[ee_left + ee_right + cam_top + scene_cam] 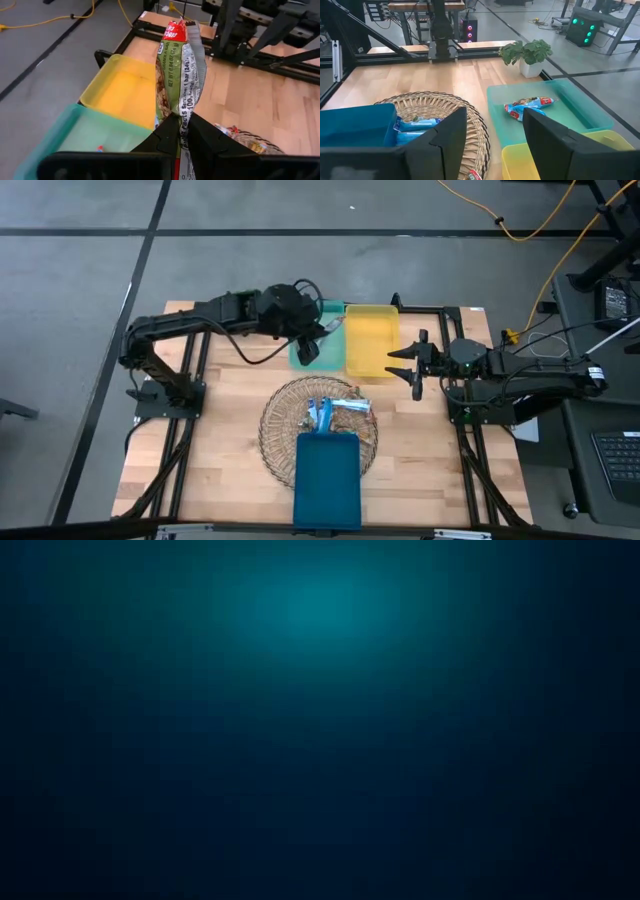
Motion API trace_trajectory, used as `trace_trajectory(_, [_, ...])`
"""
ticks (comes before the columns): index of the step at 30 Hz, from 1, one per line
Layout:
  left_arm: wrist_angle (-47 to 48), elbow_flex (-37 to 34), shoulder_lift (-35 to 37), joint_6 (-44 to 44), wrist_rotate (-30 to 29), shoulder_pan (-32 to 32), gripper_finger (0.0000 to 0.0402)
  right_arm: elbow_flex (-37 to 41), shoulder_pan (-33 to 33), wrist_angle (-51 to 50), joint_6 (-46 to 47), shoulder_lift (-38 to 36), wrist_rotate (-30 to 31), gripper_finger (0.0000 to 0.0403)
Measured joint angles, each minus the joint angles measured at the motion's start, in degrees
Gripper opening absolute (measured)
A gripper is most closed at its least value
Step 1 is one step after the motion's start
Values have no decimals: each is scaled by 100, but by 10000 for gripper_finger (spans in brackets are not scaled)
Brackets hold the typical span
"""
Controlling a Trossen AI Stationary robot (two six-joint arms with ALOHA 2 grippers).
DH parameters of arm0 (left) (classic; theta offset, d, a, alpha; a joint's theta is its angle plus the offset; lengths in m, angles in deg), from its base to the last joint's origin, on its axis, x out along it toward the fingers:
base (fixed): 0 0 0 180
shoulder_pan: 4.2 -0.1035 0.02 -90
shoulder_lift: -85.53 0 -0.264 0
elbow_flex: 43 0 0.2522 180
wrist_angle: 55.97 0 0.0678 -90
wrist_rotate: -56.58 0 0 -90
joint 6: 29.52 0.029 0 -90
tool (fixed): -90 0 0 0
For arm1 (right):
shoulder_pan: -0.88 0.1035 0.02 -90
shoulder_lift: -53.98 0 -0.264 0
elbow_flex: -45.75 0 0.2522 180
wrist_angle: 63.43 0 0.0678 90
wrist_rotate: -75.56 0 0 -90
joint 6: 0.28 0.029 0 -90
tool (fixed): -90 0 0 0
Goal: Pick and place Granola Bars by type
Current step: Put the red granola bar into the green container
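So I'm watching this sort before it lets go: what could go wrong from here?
The left gripper pinches the red-topped bar across its body, but it may still slip. It hangs near the border of the green tray and yellow tray, so it might land wrong; green already holds a blue bar.

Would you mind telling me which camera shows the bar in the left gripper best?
The left wrist view: the granola bar fills it, pinched in the left gripper, print readable. The high view barely shows it under the arm; the low view is dark; the right wrist view misses it.
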Motion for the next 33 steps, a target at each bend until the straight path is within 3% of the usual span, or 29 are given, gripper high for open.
trace_trajectory(18, [-131,0,-90,694,467,-1423,29,0,0,4,60,0,2,196])
trace_trajectory(25, [-174,0,-600,932,1015,-1932,32,0,-1,2,299,2,7,196])
trace_trajectory(33, [-195,0,-1469,1156,1136,-2311,31,0,0,2,299,2,9,196])
